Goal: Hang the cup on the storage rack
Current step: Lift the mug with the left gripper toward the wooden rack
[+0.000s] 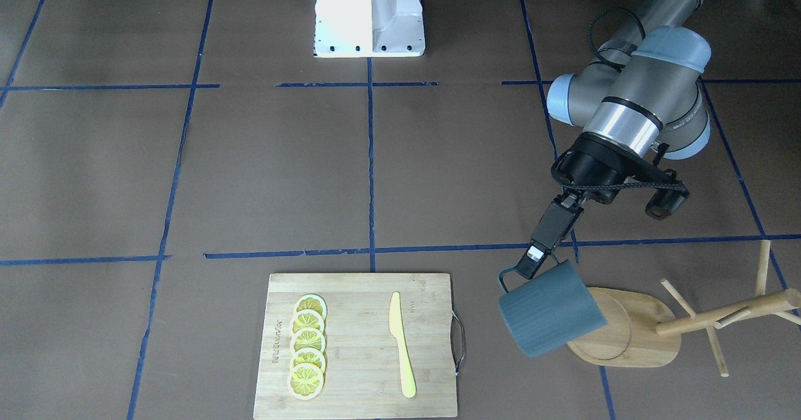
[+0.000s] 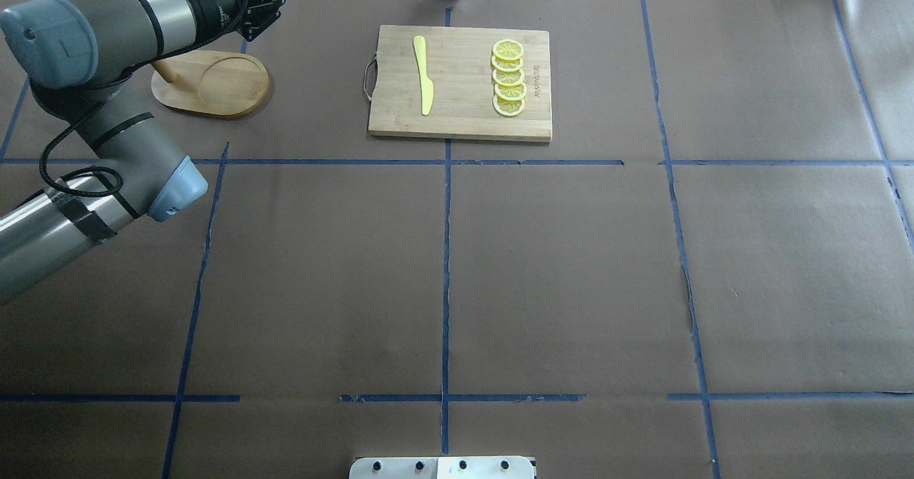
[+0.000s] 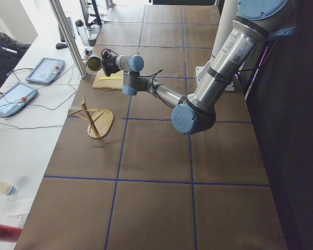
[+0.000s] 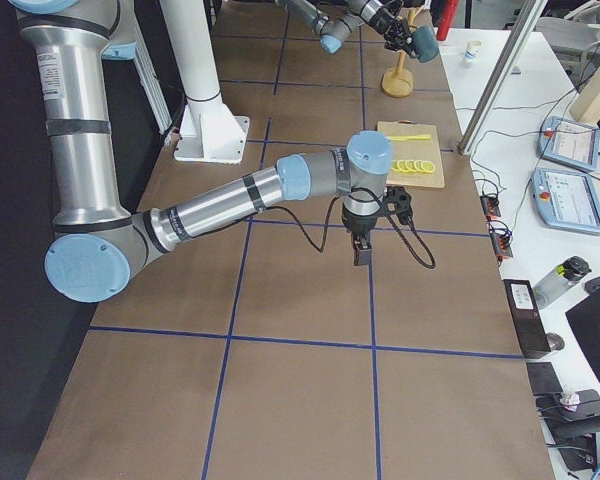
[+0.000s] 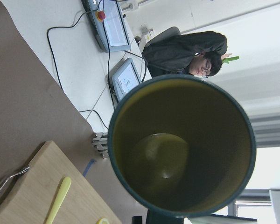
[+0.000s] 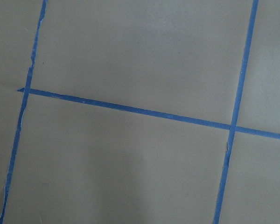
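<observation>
My left gripper (image 1: 533, 262) is shut on the dark blue-grey cup's handle. It holds the cup tilted on its side in the air, beside the bamboo storage rack (image 1: 632, 338). The rack's post (image 1: 726, 313) and pegs reach away from the cup. The left wrist view looks straight into the cup's mustard-yellow inside (image 5: 182, 149). In the overhead view the rack's oval base (image 2: 214, 83) lies under my left arm. My right gripper (image 4: 361, 252) points down over the table's middle, seen only in the exterior right view; I cannot tell if it is open or shut.
A wooden cutting board (image 1: 363, 345) with several lemon slices (image 1: 308, 348) and a yellow knife (image 1: 400, 345) lies beside the rack. The robot's white base (image 1: 369, 13) stands at the far edge. Tablets and cables lie on the side desk (image 3: 21, 99).
</observation>
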Controlling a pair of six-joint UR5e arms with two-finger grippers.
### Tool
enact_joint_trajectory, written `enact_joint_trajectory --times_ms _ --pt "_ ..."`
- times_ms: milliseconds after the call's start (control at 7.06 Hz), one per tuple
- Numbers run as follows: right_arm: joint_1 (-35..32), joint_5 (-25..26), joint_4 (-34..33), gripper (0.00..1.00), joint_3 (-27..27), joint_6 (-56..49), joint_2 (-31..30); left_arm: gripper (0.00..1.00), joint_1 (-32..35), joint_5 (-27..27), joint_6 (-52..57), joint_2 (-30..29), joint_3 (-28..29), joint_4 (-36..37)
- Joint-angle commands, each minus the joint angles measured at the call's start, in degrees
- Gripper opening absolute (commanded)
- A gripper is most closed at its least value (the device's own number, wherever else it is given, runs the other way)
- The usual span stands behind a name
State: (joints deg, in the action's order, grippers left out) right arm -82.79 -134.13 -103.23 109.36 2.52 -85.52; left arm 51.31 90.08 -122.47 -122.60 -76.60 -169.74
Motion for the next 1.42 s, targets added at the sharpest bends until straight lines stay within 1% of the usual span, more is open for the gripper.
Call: enact_joint_trajectory --times_ms 0,142,283,425,566,708,991,1274 --pt "0.0 0.0 0.0 1.0 0.1 0.1 0.0 0.0 0.2 -5.5 -8.1 0.3 4.1 -7.1" --pt "0.0 0.0 0.0 1.0 0.2 0.1 0.0 0.0 0.8 -5.6 -10.8 0.4 5.0 -7.7" --pt "0.0 0.0 0.0 1.0 0.2 0.1 0.0 0.0 1.0 -9.3 -17.8 0.4 6.3 -9.8" --pt "0.0 0.0 0.0 1.0 0.2 0.1 0.1 0.0 0.8 -11.4 -21.8 0.3 9.2 -13.8" --pt "0.0 0.1 0.0 1.0 0.2 0.1 0.3 0.0 1.0 -12.3 -23.0 0.3 10.8 -16.1" --pt "0.0 0.1 0.0 1.0 0.2 0.0 0.4 0.0 2.6 -12.2 -23.2 0.3 12.2 -16.5" --pt "0.0 0.3 0.0 1.0 0.2 0.1 0.4 0.0 3.0 -13.3 -27.3 0.2 16.7 -23.1" --pt "0.0 0.3 0.0 1.0 0.2 0.0 0.4 0.0 2.9 -13.5 -29.5 0.1 17.1 -23.7"
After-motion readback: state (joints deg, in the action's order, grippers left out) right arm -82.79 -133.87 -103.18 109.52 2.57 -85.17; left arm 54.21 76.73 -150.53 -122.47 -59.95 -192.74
